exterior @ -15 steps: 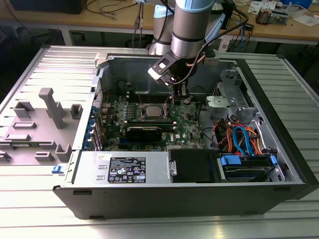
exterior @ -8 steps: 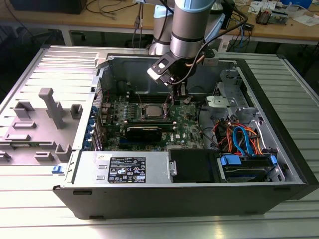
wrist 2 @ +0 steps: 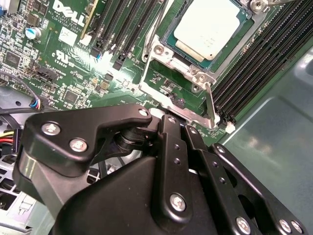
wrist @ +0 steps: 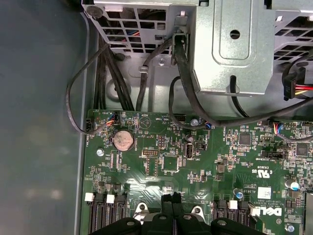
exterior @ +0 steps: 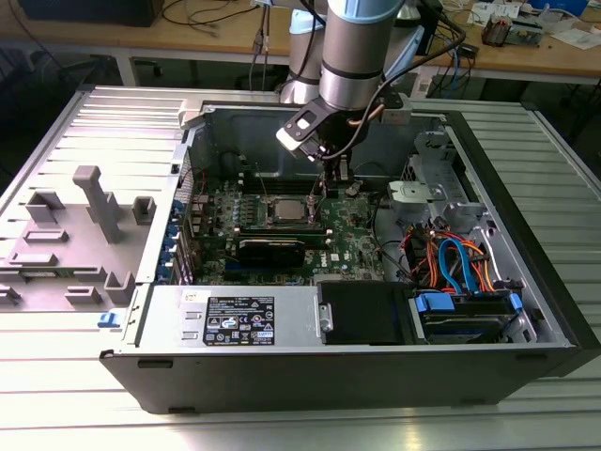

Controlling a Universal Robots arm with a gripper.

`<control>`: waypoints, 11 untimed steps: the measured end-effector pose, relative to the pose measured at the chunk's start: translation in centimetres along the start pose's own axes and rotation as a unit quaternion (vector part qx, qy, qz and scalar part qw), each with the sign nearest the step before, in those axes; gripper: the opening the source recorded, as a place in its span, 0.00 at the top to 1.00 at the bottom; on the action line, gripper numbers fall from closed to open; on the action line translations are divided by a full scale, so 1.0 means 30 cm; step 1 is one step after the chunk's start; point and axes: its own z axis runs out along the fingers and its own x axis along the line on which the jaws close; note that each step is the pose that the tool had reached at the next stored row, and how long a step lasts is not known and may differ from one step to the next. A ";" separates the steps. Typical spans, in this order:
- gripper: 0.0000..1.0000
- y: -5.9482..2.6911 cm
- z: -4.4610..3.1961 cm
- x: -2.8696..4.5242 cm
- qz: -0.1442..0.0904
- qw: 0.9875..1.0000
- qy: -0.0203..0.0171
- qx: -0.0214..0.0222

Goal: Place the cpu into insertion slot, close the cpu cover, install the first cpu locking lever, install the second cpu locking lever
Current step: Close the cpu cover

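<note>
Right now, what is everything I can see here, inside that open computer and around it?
computer case: one, black and grey, open on the ribbed metal table.
circuit board: one, green, inside the case.
cpu: one, silver-grey, lying in the insertion slot.
memory slots: several, black, beside the insertion slot.
coin battery: one, dull metal, on the board.
cables: a bundle, orange and blue, at the exterior view's right.
robot arm: one, grey, reaching into the case.
gripper: one, black, low beside the insertion slot.
</note>
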 end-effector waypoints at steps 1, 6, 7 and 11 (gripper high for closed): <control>0.89 -0.002 0.000 0.000 0.000 1.000 0.000 0.000; 0.89 -0.006 0.000 0.000 0.000 1.000 0.000 0.000; 0.89 -0.007 0.000 0.000 0.000 1.000 0.000 0.000; 0.89 -0.009 0.000 0.000 0.000 1.000 0.000 0.000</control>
